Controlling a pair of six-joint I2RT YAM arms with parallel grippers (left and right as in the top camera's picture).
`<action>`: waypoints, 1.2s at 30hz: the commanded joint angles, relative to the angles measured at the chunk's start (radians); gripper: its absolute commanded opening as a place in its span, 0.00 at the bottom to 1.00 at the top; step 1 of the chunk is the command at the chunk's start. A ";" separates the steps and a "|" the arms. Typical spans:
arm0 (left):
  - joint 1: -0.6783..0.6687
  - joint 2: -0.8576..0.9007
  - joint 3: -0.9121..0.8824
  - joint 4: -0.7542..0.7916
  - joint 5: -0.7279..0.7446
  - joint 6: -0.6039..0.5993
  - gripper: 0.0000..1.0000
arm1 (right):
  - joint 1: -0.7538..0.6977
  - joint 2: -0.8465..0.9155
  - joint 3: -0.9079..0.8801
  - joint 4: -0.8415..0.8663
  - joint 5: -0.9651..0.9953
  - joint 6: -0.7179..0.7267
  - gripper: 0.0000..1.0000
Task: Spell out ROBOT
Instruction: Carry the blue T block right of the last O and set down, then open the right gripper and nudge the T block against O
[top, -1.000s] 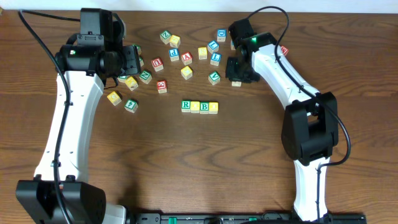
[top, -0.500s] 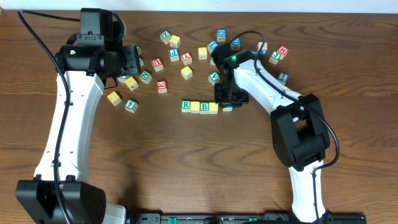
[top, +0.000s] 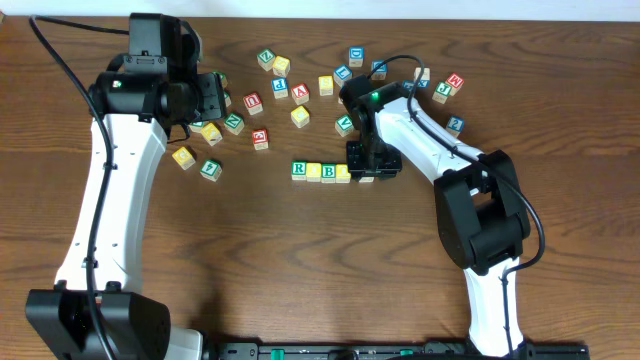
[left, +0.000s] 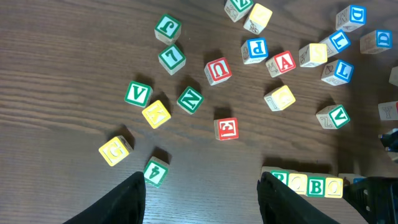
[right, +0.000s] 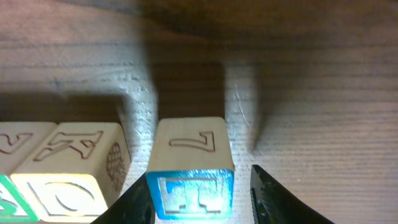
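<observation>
The left pincer (left: 202, 202) stays open and empty above the desk (left: 74, 93); the right arm has swung from the far side down to the right end of the row (top: 321, 172), where the blue T cube (right: 191, 186) now sits just beside the second yellow-faced cube (right: 68, 168), between the parted jaws of the right pincer (right: 200, 177), a gap showing on one side

Place: a robotics lab bench.
Telltale signs: white-and-black left arm (top: 105, 190) and right arm (top: 440, 130) at a wood-grain table (top: 300, 260); loose black cable (top: 60, 65); alphabet cubes (top: 299, 170).
</observation>
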 joint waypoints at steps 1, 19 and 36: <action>0.005 0.010 0.010 0.004 -0.009 0.006 0.57 | 0.010 -0.029 0.040 -0.014 -0.006 -0.008 0.43; 0.005 0.010 0.010 0.004 -0.009 0.005 0.57 | -0.059 -0.193 0.036 -0.078 0.040 -0.008 0.31; 0.005 0.011 0.007 0.004 -0.009 0.005 0.57 | -0.068 -0.183 -0.265 0.237 0.046 -0.011 0.20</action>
